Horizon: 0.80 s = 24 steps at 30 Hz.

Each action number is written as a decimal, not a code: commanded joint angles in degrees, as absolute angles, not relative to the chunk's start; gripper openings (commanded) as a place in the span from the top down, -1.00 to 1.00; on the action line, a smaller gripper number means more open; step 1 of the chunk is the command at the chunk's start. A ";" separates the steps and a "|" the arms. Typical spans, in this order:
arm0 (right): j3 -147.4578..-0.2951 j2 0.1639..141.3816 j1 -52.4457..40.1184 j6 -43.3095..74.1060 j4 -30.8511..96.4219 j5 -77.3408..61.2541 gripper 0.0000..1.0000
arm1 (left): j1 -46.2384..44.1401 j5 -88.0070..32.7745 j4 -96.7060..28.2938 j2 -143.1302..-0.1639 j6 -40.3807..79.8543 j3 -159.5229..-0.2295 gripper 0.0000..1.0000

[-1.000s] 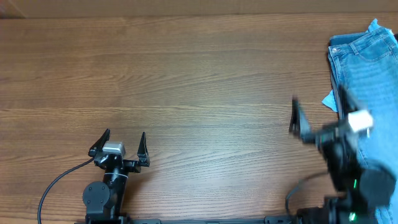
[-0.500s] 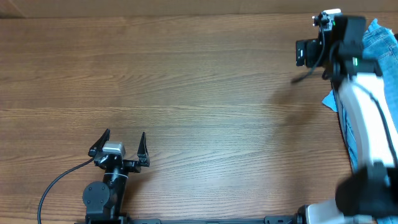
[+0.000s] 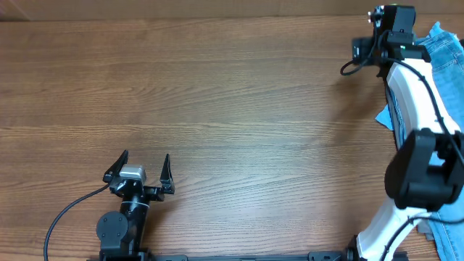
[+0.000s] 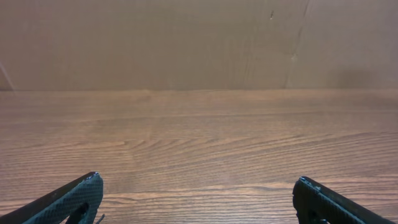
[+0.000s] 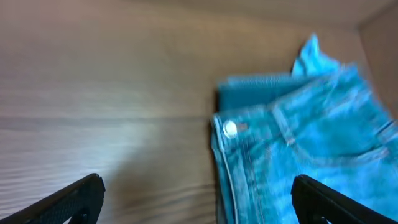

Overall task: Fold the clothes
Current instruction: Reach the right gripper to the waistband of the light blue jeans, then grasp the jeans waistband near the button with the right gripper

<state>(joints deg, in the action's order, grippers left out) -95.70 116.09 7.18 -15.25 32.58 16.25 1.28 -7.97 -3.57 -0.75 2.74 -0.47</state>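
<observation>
Light-blue denim jeans (image 3: 447,58) lie along the table's right edge, partly covered by my right arm. In the right wrist view the jeans (image 5: 311,143) show their waistband, a pocket and a metal button (image 5: 230,129); the picture is blurred. My right gripper (image 3: 368,51) is stretched to the far right corner, above the waistband's left edge. Its fingers (image 5: 196,183) are wide open and empty. My left gripper (image 3: 138,168) rests open and empty near the front left, and in its own view (image 4: 196,183) there is only bare wood between the fingers. No grey shorts or black garment show.
The wooden table (image 3: 217,94) spreads between the two arms. A brown wall (image 4: 186,43) rises behind the table's far edge. A black cable (image 3: 61,217) runs from the left gripper.
My right arm has swung from the front right up to the far right corner, over the top of the jeans. The left arm has not moved.
</observation>
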 commanded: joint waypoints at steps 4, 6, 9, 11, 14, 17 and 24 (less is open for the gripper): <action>-96.62 122.48 8.01 -15.92 31.03 22.15 -1.00 | 1.74 -8.43 -3.64 -0.25 1.67 -0.27 -1.00; -96.62 123.92 8.14 -17.21 30.50 23.09 -1.00 | 1.74 -8.43 -3.64 -0.25 1.65 -0.27 -1.00; -96.62 125.89 8.23 -17.17 29.85 25.36 -1.00 | 1.74 -8.43 -3.64 -0.25 1.65 -0.27 -0.99; -96.62 127.50 8.29 -17.17 29.34 27.73 -1.00 | 1.74 -8.43 -3.64 -0.25 1.65 -0.27 -1.00; -96.62 129.54 8.47 -17.17 28.47 31.07 -1.00 | 1.74 -8.43 -3.64 -0.25 1.65 -0.27 -1.00; -96.62 131.13 8.69 -17.67 27.38 31.44 -1.00 | 1.74 -8.43 -3.66 -0.25 1.65 -0.27 -1.00; -96.62 133.12 9.43 -17.80 23.66 34.00 -1.00 | 1.74 -8.43 -3.64 -0.25 1.67 -0.27 -1.00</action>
